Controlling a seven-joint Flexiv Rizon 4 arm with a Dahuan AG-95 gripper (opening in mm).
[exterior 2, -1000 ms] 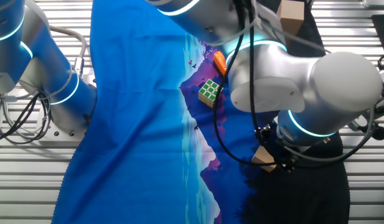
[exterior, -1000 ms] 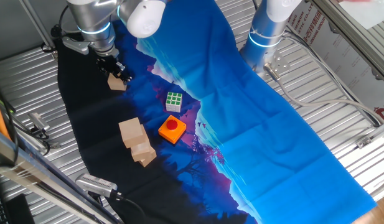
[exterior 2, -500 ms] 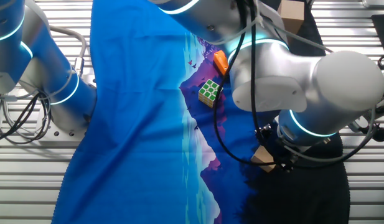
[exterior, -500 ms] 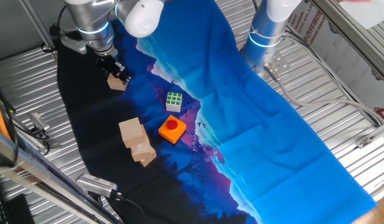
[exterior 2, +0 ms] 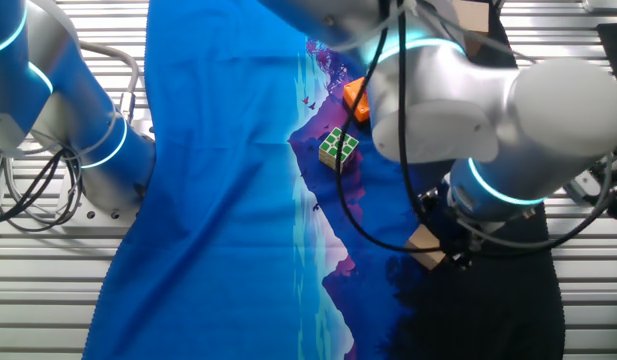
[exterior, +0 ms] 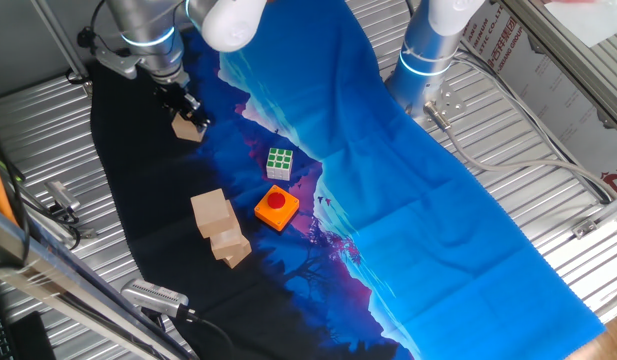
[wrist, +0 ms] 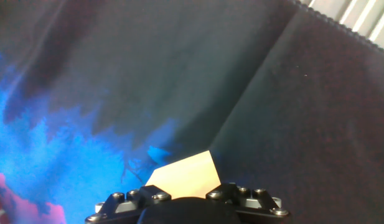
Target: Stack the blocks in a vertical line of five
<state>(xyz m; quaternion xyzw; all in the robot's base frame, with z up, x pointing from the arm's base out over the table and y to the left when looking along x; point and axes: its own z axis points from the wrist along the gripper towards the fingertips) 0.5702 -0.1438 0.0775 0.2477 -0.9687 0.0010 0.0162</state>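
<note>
My gripper [exterior: 189,113] is shut on one light-tan wooden block [exterior: 189,128] and holds it just above the dark cloth at the far left. In the other fixed view the block [exterior 2: 425,246] shows under the arm's wrist. In the hand view the block [wrist: 184,175] sits between my fingers [wrist: 241,194], only its top face showing. More tan blocks stand together nearer the front: a taller pile [exterior: 210,212] and a lower one [exterior: 231,247] touching it. How many blocks each holds I cannot tell.
A green-and-white puzzle cube [exterior: 280,163] and a flat orange block with a red button [exterior: 276,208] lie right of the piles. A second arm's base [exterior: 425,60] stands at the back. The cloth lies on a ribbed metal table [exterior: 48,130].
My gripper has risen a little with the block in it. The piles, puzzle cube and orange block have not moved.
</note>
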